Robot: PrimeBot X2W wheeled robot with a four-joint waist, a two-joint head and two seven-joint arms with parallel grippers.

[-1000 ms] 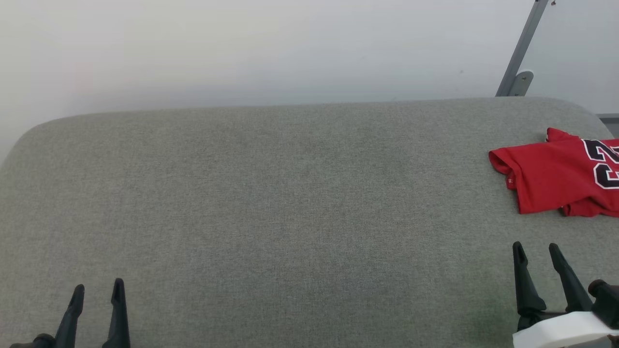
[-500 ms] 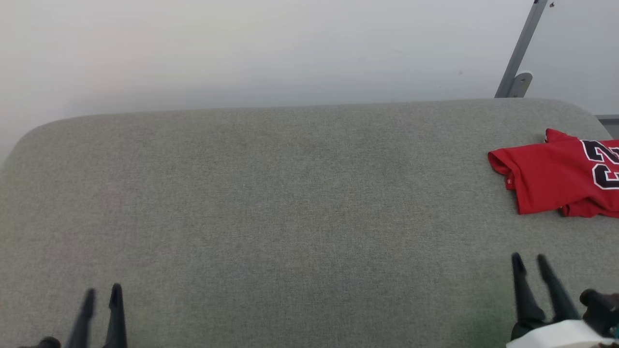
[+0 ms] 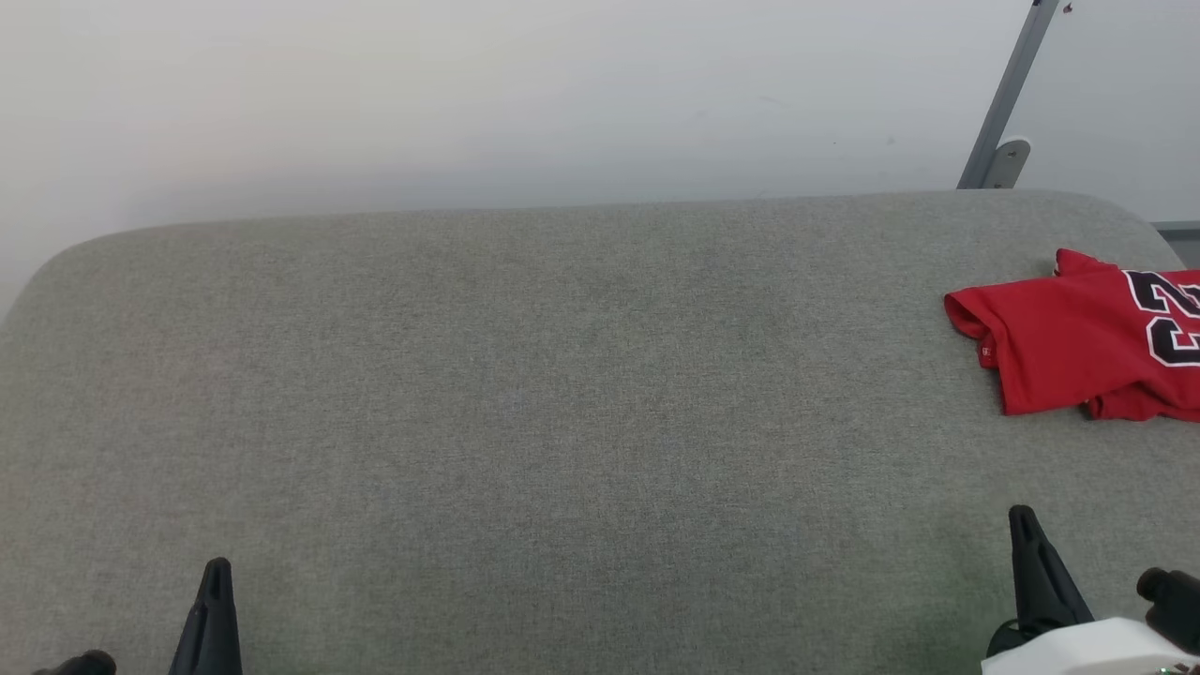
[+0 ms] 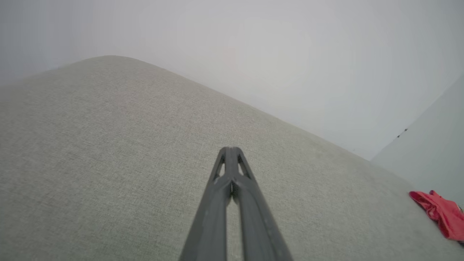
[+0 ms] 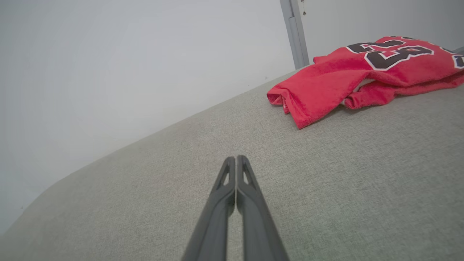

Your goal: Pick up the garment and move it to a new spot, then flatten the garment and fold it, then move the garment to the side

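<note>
at the far right end of the grey fabric-covered desk (image 3: 562, 375) lies the garment (image 3: 1078, 347), a red shirt with a black, white-outlined number on it. it is doubled over on itself, and part of it runs off the right edge of the head view. from the right wrist view its layers look loosely stacked, with a rumpled hem and a sliver of white showing underneath.

the left pincer (image 4: 232, 149) hangs low over the near left of the desk, its two fingers pressed together and holding nothing, well apart from the shirt. the right pincer (image 5: 236, 158) is likewise closed tip to tip and empty, near the front edge, with bare fabric between it and the shirt.

i judge the work to be yet to start: the shirt lies loosely bunched at the side, and both arms sit clear of it. if the shirt is to be picked up, the right pincer would need to open, reach forward to the near hem, and pinch all the layers together so the stack does not slide apart.

nothing here serves as a container; the shirt rests straight on the desk. a grey metal post (image 3: 1008, 94) leans against the pale wall behind it.
</note>
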